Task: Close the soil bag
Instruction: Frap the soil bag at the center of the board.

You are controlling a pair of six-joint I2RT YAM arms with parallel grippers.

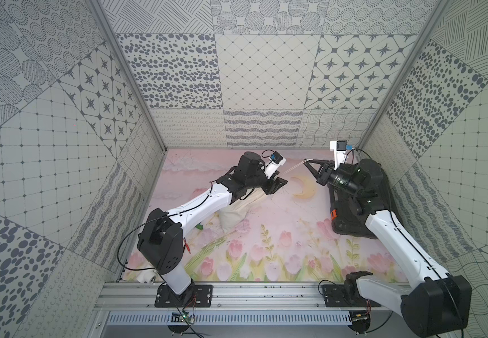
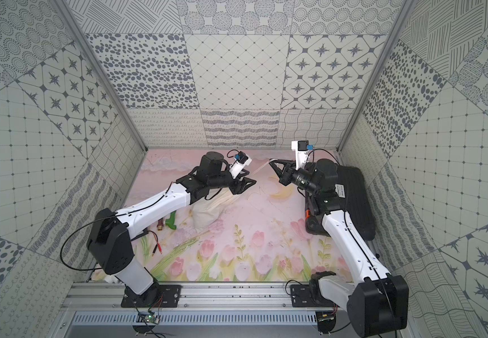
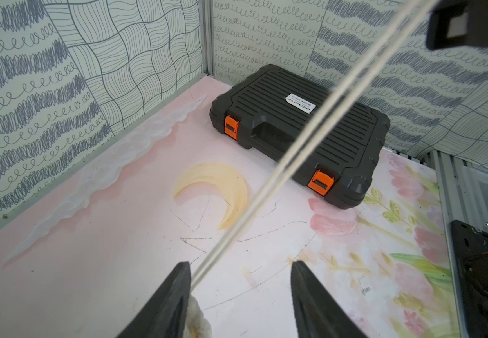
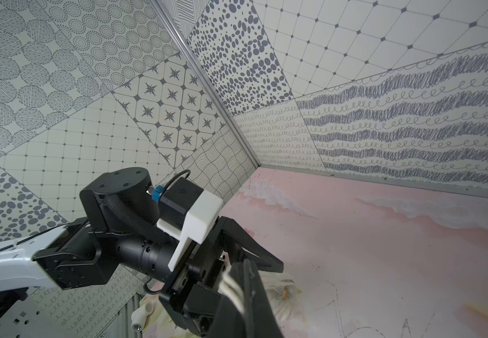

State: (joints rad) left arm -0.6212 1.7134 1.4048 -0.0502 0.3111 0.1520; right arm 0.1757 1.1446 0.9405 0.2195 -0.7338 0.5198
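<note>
The cream soil bag (image 1: 237, 213) (image 2: 207, 215) stands on the mat, partly hidden under my left arm. Its gathered neck (image 3: 197, 319) lies against one finger of my left gripper (image 3: 241, 263) (image 1: 279, 184) (image 2: 247, 186), whose jaws stand open with a wide gap. The pale double cord (image 3: 295, 146) (image 1: 294, 168) runs taut from the neck up to my right gripper (image 1: 307, 164) (image 2: 272, 164) (image 4: 245, 269). That gripper is shut on the cord, raised near the back wall. In the right wrist view the cord's strands (image 4: 232, 288) show pinched between the jaws, with the bag's puckered mouth (image 4: 280, 292) beyond.
A black ribbed case (image 3: 310, 125) (image 1: 351, 228) with orange latches (image 3: 321, 182) lies at the right wall under my right arm. A green tool (image 2: 172, 221), a brass fitting (image 2: 161, 226) and red-tipped leads (image 2: 156, 248) lie at the left. A white pipe fitting (image 1: 147, 276) sits front left.
</note>
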